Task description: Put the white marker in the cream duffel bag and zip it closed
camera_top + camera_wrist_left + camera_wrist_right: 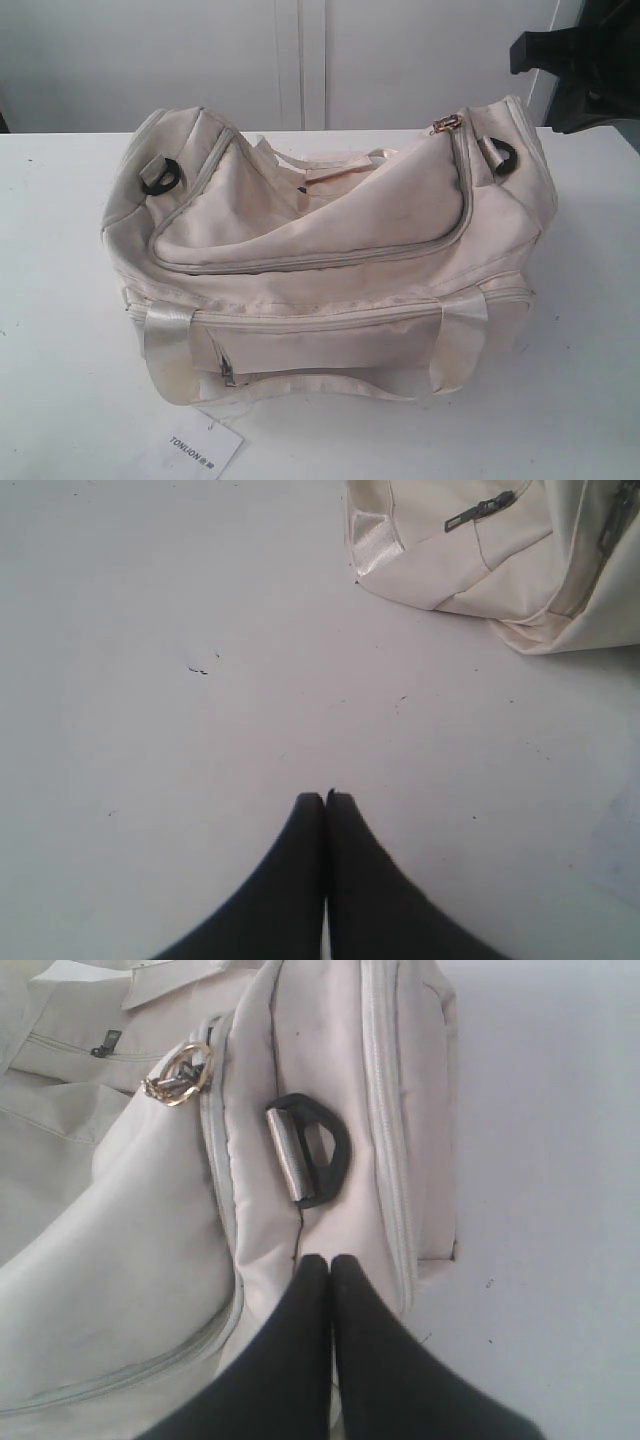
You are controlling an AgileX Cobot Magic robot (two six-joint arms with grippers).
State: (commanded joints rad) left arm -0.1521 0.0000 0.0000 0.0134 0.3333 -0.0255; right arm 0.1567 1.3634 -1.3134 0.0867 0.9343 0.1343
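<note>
Cream fabric: the cream duffel bag (330, 240) lies in the middle of the white table (60, 380), its top zipper looking closed, with the gold ring pull (178, 1073) at the end near a black ring (318, 1150). The right gripper (330, 1258) is over that end, fingers pressed together and empty. The left gripper (326, 796) — likewise closed on nothing — hangs above bare tabletop near the bag.

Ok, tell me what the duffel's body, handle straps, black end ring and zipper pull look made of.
Duffel body: soft matte fabric, creased and slumping. Handle straps: glossy satin-like webbing, catching light. Black end ring: probably plastic, smooth and dull. Zipper pull: gold-toned metal, it glints.
</note>
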